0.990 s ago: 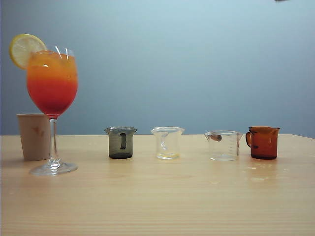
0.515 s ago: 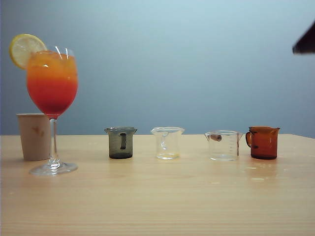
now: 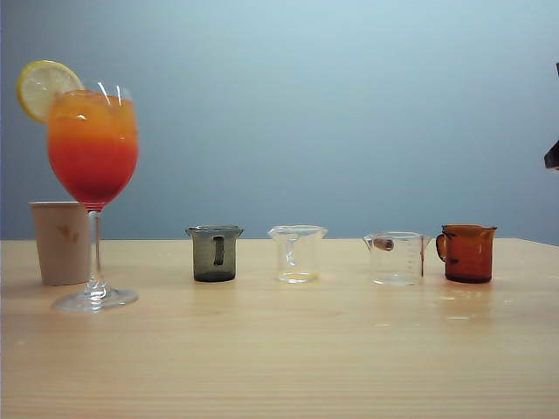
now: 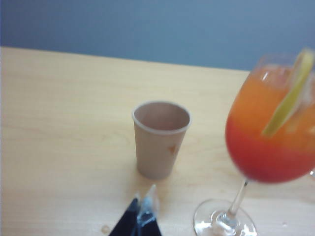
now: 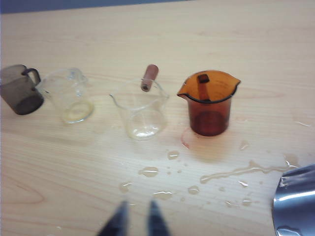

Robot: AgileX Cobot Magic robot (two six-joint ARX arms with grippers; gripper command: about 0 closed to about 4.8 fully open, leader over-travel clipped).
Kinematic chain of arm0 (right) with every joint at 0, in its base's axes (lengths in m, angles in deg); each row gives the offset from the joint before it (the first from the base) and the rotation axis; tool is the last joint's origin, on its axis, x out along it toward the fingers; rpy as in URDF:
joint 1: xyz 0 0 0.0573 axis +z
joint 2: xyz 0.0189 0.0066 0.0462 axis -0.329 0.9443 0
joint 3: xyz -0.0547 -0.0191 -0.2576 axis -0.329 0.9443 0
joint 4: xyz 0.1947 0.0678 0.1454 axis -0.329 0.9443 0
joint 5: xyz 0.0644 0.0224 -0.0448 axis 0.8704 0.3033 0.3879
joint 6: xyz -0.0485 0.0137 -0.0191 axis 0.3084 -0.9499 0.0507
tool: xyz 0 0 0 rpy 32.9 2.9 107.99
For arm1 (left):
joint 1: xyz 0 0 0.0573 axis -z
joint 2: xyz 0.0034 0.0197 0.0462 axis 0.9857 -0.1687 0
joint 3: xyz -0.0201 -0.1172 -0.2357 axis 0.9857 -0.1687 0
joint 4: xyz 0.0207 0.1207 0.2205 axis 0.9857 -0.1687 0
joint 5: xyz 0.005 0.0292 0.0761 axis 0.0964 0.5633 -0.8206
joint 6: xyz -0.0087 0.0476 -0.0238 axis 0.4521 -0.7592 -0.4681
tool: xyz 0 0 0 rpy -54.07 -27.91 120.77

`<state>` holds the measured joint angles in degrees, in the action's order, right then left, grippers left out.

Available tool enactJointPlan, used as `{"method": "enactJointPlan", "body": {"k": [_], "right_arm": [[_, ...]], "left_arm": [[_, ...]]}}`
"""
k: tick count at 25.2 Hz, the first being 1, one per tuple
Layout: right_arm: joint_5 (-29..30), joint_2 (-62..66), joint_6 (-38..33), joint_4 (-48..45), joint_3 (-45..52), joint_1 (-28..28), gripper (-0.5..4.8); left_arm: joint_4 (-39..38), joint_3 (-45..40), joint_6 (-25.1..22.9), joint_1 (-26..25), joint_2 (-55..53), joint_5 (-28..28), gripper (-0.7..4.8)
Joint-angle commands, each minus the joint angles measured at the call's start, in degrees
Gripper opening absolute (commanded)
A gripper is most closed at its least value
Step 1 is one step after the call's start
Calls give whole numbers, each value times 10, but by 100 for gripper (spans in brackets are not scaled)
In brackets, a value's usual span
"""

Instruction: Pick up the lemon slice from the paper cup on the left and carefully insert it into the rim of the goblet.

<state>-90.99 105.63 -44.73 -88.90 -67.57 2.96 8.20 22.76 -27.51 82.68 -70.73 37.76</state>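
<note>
A: Lemon slice [image 3: 41, 87]: one only, and it sits on the rim of the goblet [image 3: 93, 148], at the side away from the beakers, standing upright with half of it above the glass.

B: Start from the big things. What carries it all?

A: One pale wooden counter [image 3: 279, 358], with a plain blue wall [image 3: 332, 105] behind. On it stands one goblet, the tallest thing, with a drink that runs from orange at the top to red below. One paper cup [image 3: 61, 242] stands just behind its stem, and the left wrist view looks into it and finds nothing inside.

B: And the small vessels?

A: Four beakers in a row: one grey [image 3: 214, 253], two clear [image 3: 297, 254] [image 3: 397, 258], one amber [image 3: 467, 253]. A short brown stick [image 5: 149, 77] leans on the rim of the second clear one. In the right wrist view several spilled drops [image 5: 172, 172] lie on the wood in front of them, and part of one shiny metal vessel [image 5: 295, 206] shows at the corner.

B: The hands?

A: Two. The left hand [image 4: 140, 209] hovers near the cup, its fingers pressed together, holding nothing. The right hand [image 5: 136, 221] hangs above the wet patch, its two dark fingers a little apart with nothing between them. In the exterior view only a dark scrap shows at the right edge.
</note>
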Motion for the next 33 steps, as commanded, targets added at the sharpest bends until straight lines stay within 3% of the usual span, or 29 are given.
{"method": "enactJointPlan", "body": {"k": [1,2,16,24,28,31,33], "right_arm": [[-2,0,0,16,-3,0,53],[-2,0,0,16,-3,0,53],[-1,-79,0,29,10,-12,53],[0,-157,0,0,99,-90,53],[0,-171,0,89,116,-152,53],[0,-194,0,103,116,-169,53],[0,-247,0,103,116,-186,53]], "left_arm": [[77,-43,2,-1,0,-3,-5],[108,-63,2,-1,0,-6,-5],[94,-62,2,-1,0,-27,4],[93,-62,2,-1,0,-26,4],[88,-62,2,-5,30,-25,4],[89,-62,2,-29,61,-25,4],[103,-62,2,-76,74,-26,4]]}}
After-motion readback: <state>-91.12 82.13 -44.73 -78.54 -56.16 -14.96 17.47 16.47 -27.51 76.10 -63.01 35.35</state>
